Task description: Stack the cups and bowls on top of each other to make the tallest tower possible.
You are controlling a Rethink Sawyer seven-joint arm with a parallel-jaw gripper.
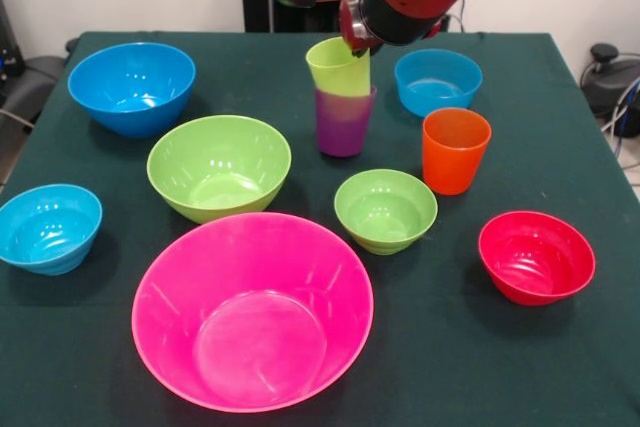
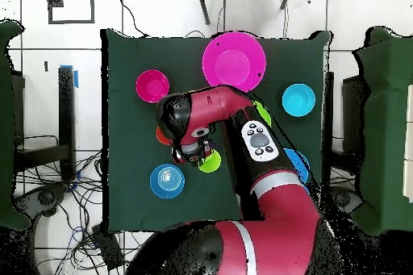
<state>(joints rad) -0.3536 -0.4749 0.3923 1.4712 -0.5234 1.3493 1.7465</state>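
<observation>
A dark green cloth covers the table [image 1: 560,367], which stands on a white tiled floor [image 2: 48,54] strewn with cables. The gripper [image 1: 358,42] sits at the rim of the lime green cup [image 1: 338,67]; it is closed. That cup rests tilted inside the purple cup [image 1: 344,123]. The orange cup [image 1: 455,150] stands just beside. The bowls lie separately, the pink bowl [image 1: 252,311] nearest the camera in the front view.
</observation>
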